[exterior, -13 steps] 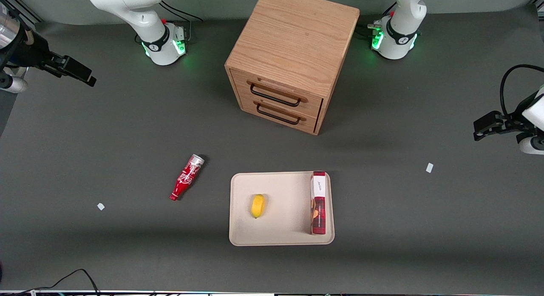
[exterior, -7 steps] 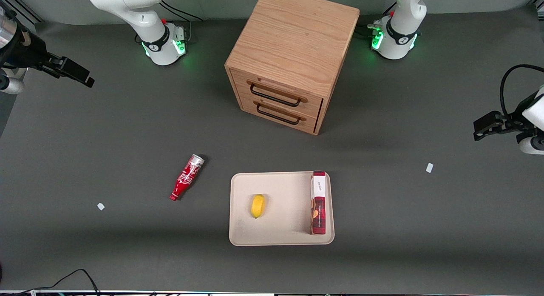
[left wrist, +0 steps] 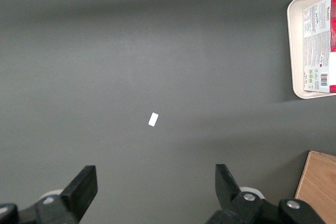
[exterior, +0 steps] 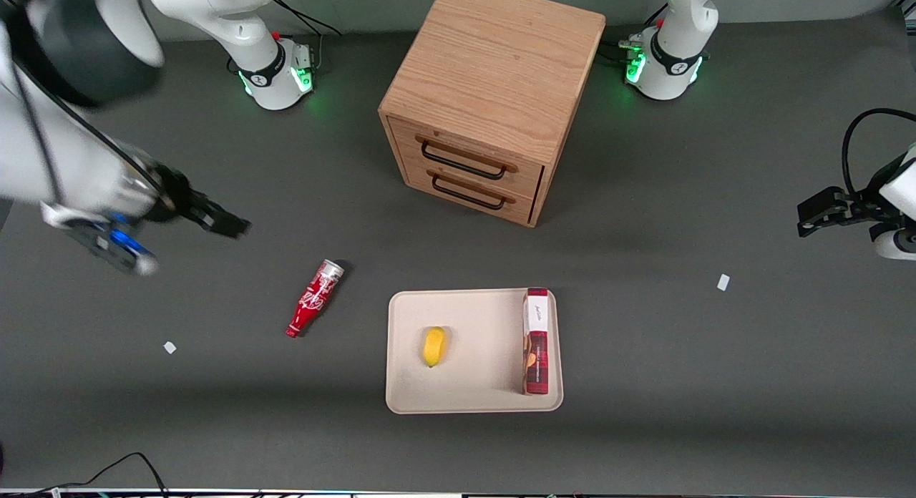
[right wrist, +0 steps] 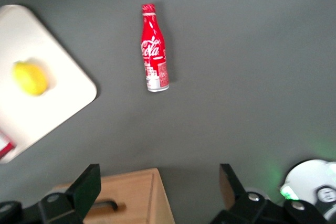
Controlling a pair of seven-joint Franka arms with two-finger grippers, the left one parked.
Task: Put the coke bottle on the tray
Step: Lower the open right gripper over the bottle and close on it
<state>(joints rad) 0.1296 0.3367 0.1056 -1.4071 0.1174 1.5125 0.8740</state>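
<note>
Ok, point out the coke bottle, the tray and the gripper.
coke bottle (exterior: 315, 298): front view, on its red body.
tray (exterior: 476, 404): front view, on its near rim.
gripper (exterior: 227, 225): front view, at its fingers, above the table, farther back than the bottle.

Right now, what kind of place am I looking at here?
Most likely a robotics lab test bench, not a home. A dark grey table carries staged props: a coke bottle lying beside a tray, and a wooden drawer cabinet. The open gripper hangs above the table, farther from the front camera than the bottle.
</note>
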